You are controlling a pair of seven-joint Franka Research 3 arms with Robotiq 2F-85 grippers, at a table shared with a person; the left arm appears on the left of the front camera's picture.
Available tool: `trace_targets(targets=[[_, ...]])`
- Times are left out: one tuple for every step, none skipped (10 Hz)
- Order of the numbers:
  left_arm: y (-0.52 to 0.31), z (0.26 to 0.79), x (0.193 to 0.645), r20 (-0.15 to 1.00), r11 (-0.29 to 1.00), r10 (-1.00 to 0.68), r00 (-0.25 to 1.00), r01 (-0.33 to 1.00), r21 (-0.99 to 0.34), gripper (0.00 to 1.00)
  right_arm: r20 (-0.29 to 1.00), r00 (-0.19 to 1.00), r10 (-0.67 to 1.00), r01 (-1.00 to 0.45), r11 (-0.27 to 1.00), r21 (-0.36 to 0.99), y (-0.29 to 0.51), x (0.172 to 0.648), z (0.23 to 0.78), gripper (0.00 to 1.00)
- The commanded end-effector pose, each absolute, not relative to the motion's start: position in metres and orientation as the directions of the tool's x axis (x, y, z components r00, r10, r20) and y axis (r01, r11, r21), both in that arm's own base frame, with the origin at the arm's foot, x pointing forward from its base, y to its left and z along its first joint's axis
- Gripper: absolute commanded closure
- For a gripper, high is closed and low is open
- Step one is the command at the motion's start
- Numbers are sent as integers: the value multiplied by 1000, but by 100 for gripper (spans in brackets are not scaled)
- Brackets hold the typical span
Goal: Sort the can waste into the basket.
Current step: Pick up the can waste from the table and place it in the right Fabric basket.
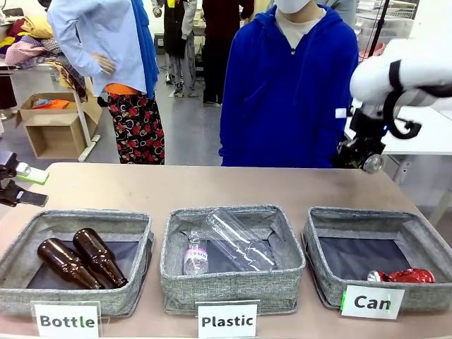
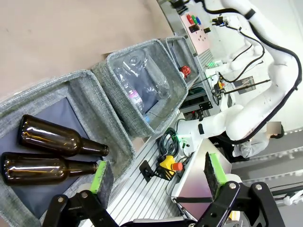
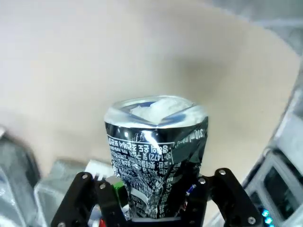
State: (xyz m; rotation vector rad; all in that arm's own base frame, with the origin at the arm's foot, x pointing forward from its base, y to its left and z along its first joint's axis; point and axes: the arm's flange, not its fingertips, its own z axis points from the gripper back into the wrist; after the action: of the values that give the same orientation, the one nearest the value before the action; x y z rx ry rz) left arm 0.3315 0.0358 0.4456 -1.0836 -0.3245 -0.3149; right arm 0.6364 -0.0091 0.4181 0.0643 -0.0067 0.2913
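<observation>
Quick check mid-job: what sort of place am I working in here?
Likely a robotics lab set up for waste-sorting trials: labelled grey bins, such as the Can basket, on a shared table, and a cabled equipment bench beyond.

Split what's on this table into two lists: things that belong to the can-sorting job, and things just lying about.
Job:
- crushed black-silver metal can, held in the right pincer
- crushed red metal can, already in the basket
- grey woven basket labelled "Can"

Lying about:
- two brown glass bottles
- clear plastic bottles
- grey baskets labelled "Bottle" and "Plastic"
</observation>
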Motion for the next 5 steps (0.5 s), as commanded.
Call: trace_targets(targets=[[37, 447, 329, 400, 431, -94, 912, 399, -809, 0, 29, 824, 566, -562, 808, 175, -1, 580, 457, 100], [37, 447, 329, 400, 431, -94, 912, 399, -809, 0, 0, 722, 692, -675, 705, 217, 6, 557, 466, 100], [37, 447, 329, 400, 431, -94, 912, 399, -809, 0, -16, 589, 808, -774, 570, 276, 11, 533, 470, 100], [37, 447, 329, 400, 431, -94, 912, 399, -809, 0, 0, 467, 884, -850, 448, 278, 13, 511, 472, 100], [37, 447, 329, 400, 431, -94, 912, 399, -809, 0, 9, 252, 968, -922, 238, 306, 13, 489, 470, 100]])
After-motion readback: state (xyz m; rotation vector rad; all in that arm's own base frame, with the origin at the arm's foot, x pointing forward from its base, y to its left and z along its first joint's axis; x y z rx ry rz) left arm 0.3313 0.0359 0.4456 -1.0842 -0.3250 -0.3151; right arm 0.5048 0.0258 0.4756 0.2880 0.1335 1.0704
